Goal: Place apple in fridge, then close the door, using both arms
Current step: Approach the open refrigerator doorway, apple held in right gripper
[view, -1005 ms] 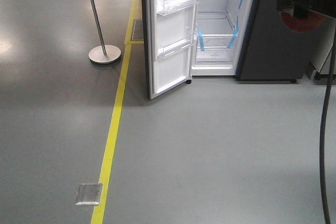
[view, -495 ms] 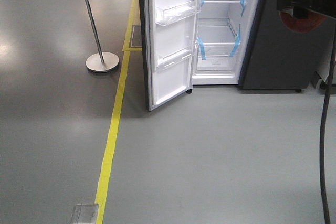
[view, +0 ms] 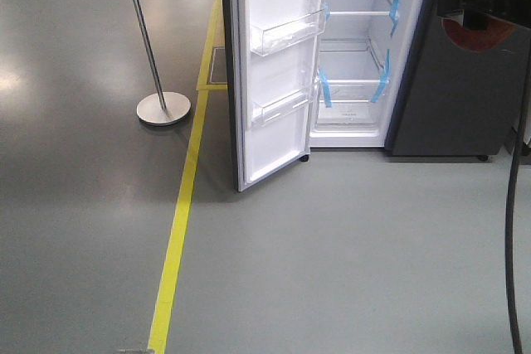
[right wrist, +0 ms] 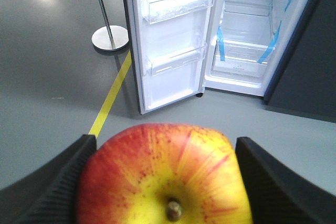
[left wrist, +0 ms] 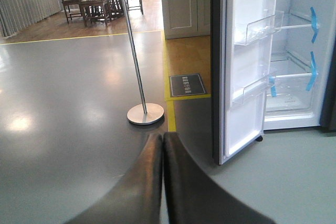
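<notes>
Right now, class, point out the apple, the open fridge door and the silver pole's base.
apple (right wrist: pixel 165 171): right wrist view, skin above the stem.
fridge door (view: pixel 278 72): front view, white inner face between the bins.
pole base (view: pixel 163 109): front view, middle of the round disc.

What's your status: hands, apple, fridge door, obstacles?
Right hand shut on round red-yellow apple. Left hand shut, empty. Tall white-lined fridge door open. Silver pole stand left of door.
</notes>
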Robot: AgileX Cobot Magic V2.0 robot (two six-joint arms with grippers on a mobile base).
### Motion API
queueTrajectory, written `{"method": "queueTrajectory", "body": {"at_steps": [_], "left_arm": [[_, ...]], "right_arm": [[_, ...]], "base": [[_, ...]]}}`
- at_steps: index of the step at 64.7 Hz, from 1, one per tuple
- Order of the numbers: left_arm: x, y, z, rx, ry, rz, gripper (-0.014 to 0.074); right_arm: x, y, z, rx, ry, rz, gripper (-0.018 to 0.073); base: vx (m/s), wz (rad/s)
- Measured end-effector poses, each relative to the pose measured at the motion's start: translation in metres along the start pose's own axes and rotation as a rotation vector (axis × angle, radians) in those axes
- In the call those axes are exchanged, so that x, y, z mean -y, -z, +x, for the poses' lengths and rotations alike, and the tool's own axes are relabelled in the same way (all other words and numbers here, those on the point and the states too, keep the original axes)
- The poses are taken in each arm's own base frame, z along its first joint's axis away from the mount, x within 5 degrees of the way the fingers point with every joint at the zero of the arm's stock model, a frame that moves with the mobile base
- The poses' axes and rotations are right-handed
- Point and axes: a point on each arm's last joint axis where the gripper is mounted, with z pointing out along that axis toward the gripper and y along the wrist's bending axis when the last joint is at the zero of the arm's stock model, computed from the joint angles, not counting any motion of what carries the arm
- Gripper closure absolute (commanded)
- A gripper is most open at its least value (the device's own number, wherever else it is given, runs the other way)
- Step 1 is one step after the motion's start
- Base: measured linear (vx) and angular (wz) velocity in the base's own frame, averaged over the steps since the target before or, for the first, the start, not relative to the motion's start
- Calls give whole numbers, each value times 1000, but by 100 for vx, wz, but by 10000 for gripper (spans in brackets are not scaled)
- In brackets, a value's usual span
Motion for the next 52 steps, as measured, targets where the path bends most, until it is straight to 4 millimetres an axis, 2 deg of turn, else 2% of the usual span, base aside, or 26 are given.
{"method": "queueTrajectory", "body": {"at_steps": [52], "left_arm": [[0,0,0,0,0,0,603]], "right_arm": [[0,0,0,-1,0,0,389]], "base": [[18,-3]]}}
